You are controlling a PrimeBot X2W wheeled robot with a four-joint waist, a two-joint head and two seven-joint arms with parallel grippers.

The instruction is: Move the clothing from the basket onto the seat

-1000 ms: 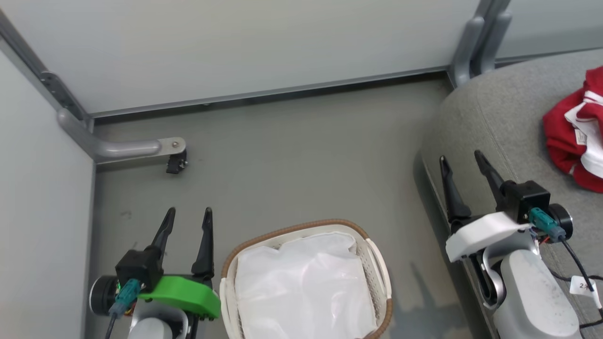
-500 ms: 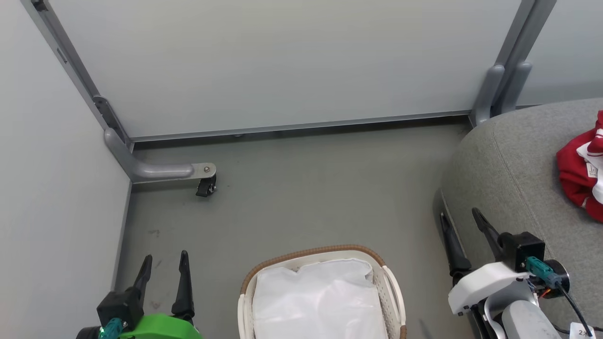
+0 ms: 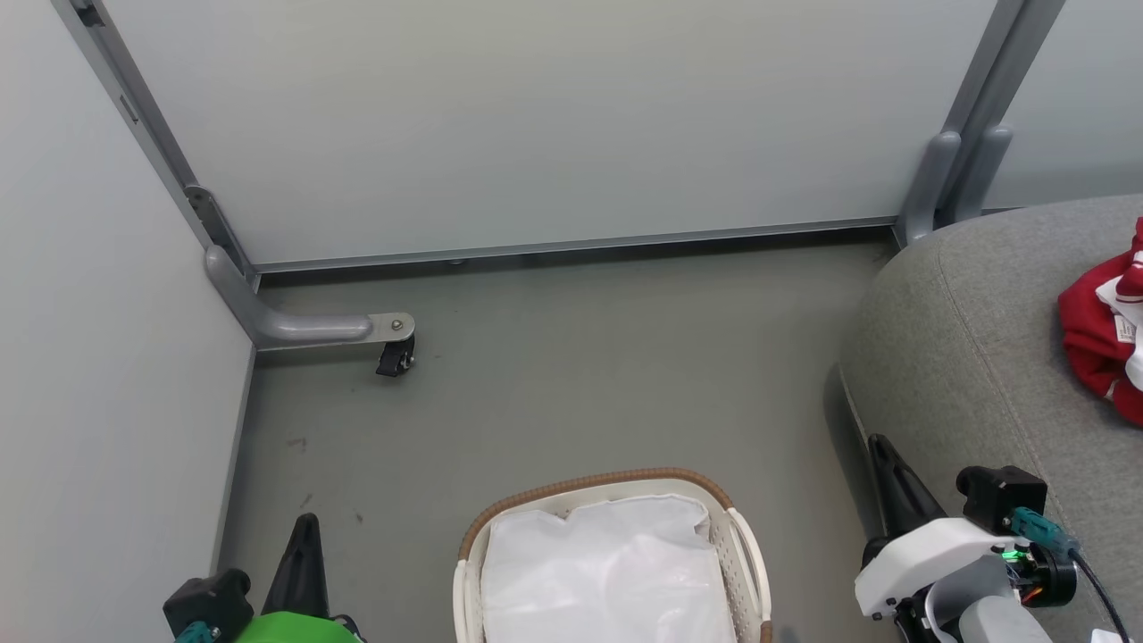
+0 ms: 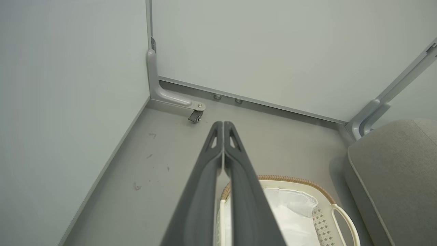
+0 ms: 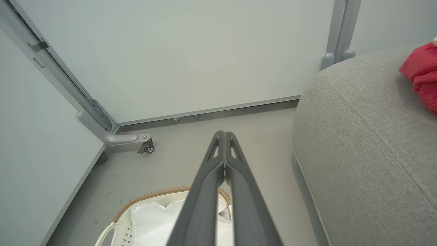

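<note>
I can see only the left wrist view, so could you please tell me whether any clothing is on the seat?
Observer: Yes, red clothing lies on the seat, at the head view's right edge.
Operator: Thank you. Is anything red in the basket?
Observer: In the head view I see the white liner in the basket and no red fabric, though its near end is cut off.
Operator: Is the right gripper holding anything?
Observer: No, the right gripper is shut with nothing between its fingers.

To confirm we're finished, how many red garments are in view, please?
1 red heap, on the sofa at the frame's edge; more may be hidden. The basket shows its liner.
</note>
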